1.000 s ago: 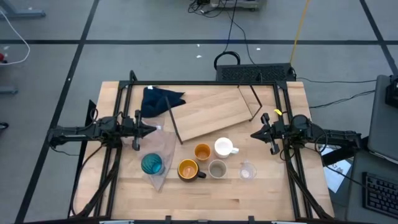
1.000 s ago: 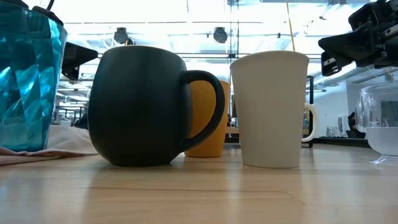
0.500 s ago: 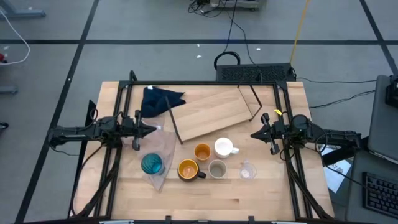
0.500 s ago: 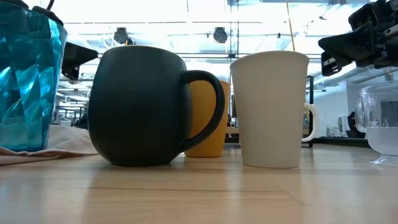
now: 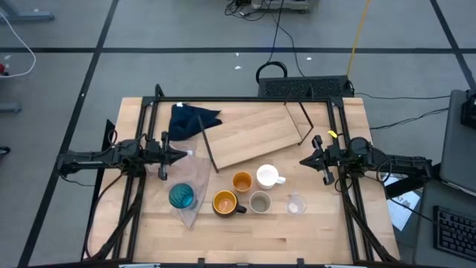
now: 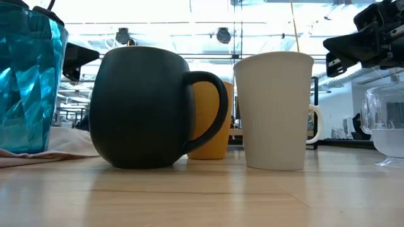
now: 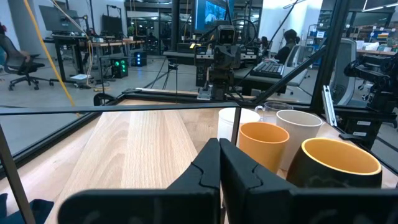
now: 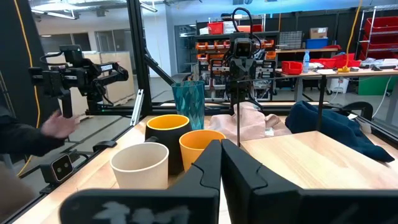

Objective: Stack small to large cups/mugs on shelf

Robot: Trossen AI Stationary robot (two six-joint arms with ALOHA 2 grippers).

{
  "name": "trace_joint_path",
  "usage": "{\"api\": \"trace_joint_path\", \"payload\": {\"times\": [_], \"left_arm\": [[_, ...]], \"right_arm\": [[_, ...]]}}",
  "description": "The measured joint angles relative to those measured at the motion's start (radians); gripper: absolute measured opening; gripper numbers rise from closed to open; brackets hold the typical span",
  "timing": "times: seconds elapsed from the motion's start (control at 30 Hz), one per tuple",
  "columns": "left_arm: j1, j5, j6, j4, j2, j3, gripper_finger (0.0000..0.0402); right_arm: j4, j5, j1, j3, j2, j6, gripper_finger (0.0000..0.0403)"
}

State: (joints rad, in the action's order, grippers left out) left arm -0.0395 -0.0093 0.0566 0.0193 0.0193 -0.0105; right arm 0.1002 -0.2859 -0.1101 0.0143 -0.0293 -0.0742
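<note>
Wooden table (image 5: 297, 234) carries the shelf (image 5: 253, 134), lying flat and skewed at the rear centre, bare. Six cups stand clustered at the front, none on the shelf: teal tumbler (image 5: 181, 196) on a beige cloth (image 5: 195, 179), dark mug (image 5: 225, 202), orange cup (image 5: 242, 181), white mug (image 5: 267, 176), grey cup (image 5: 260, 202), clear cup (image 5: 296, 205). Blue cloth (image 5: 190, 119) lies rear left. Left gripper (image 5: 182, 155) hovers at the left edge, fingers clenched, empty. Right gripper (image 5: 304, 161) hovers at the right edge, clenched, empty.

no readable text, labels or numbers, seemingly none
</note>
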Motion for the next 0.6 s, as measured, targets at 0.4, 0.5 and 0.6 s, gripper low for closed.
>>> {"api": "trace_joint_path", "payload": {"times": [0.4, 0.5, 0.6], "left_arm": [[0.0, 0.0, 0.0, 0.0, 0.0, 0.0, 0.0001], [0.0, 0.0, 0.0, 0.0, 0.0, 0.0, 0.0001], [0.0, 0.0, 0.0, 0.0, 0.0, 0.0, 0.0001]], "right_arm": [[0.0, 0.0, 0.0, 0.0, 0.0, 0.0, 0.0], [0.001, 0.0, 0.0, 0.0, 0.0, 0.006, 0.0], [0.0, 0.0, 0.0, 0.0, 0.0, -0.035, 0.0]]}}
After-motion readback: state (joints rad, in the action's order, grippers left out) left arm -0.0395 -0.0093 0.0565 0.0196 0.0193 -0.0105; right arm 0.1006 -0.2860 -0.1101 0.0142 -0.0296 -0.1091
